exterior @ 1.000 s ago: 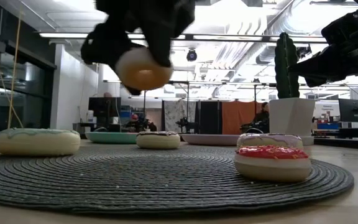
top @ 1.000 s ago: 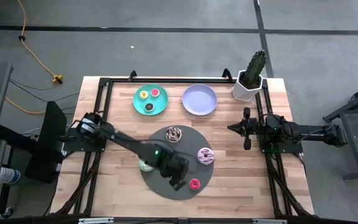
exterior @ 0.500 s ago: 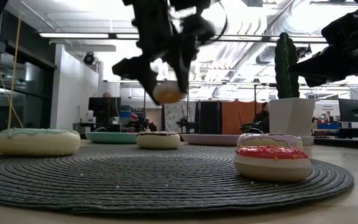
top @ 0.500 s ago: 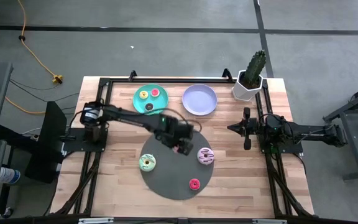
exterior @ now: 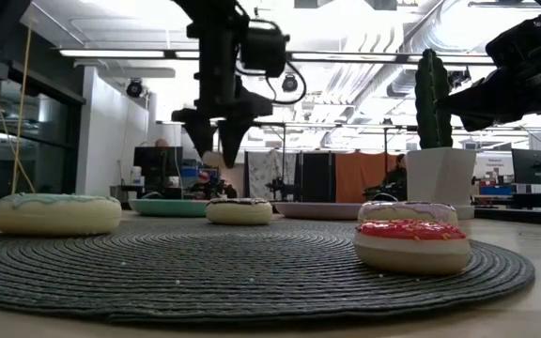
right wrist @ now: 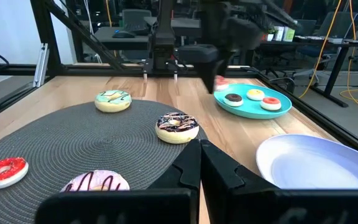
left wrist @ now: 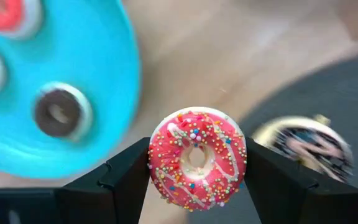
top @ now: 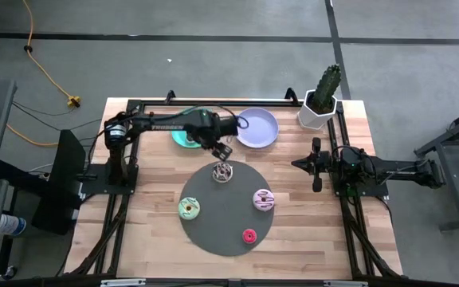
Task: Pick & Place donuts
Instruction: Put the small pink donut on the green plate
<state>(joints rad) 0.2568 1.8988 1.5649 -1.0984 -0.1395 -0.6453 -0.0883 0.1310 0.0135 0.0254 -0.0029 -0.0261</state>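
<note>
A pink sprinkled donut [left wrist: 197, 158] is clamped between the left gripper's [top: 222, 148] fingers, above bare wood between the teal plate [top: 180, 137] and grey mat [top: 213, 231]; only the wrist view shows it clearly. The right gripper [top: 315, 165] is parked closed by the table's right edge.

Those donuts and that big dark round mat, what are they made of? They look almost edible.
Probably not edible. The pink sprinkled donut held in the left claw looks like moulded plastic or foam: smooth cream base, evenly painted icing and sprinkles. The red-iced donut has the same matte toy look. The dark grey mat appears to be woven cord, showing ribbed concentric rings.
</note>
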